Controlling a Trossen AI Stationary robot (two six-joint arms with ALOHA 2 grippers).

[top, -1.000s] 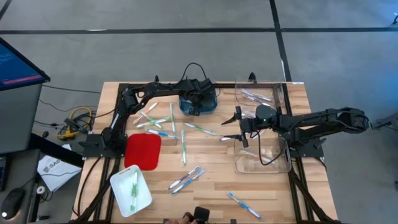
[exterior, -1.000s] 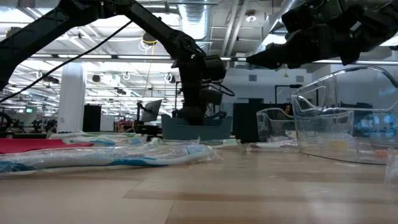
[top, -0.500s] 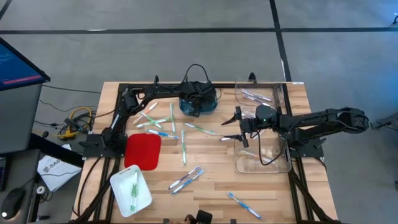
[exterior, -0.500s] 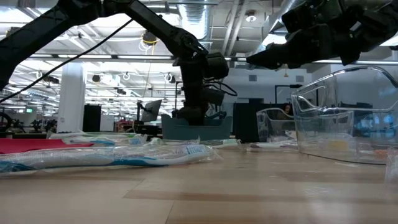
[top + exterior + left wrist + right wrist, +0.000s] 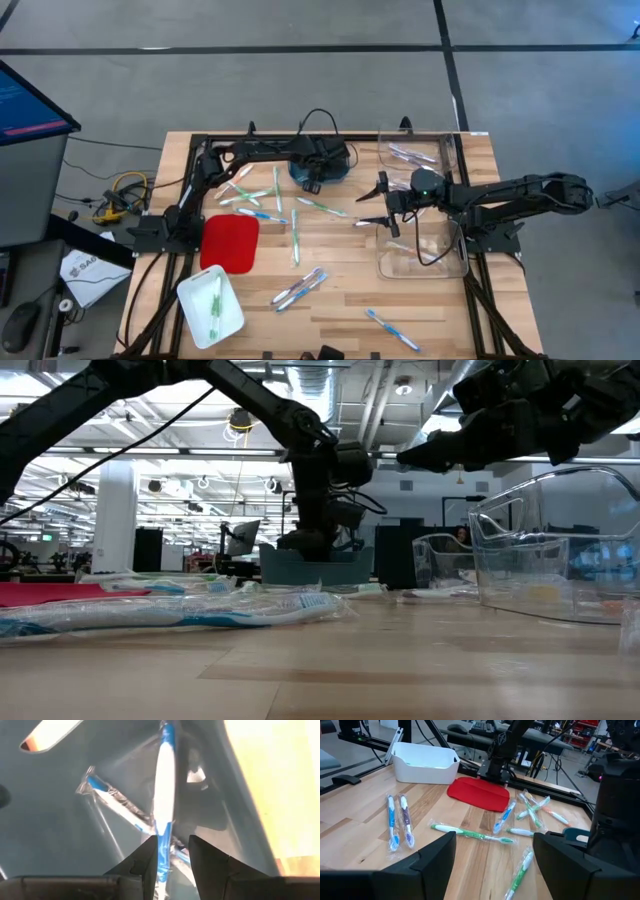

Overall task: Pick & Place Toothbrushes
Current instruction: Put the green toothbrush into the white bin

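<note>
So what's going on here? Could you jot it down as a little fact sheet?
Left gripper: inside the blue bin, fingers either side of a wrapped blue toothbrush
Right gripper: open, hovering beside the clear containers
Loose toothbrushes: scattered on the wooden table
Other items: red mat, white bin

We see the toothbrushes point(image 5: 294, 237) scattered flat across the wooden surface, each in clear wrap: green, blue, purple and orange ones. A blue-and-white toothbrush point(image 5: 164, 795) stands tilted between the left arm's fingers point(image 5: 145, 865) over a second wrapped blue toothbrush point(image 5: 117, 805) lying below.
</note>
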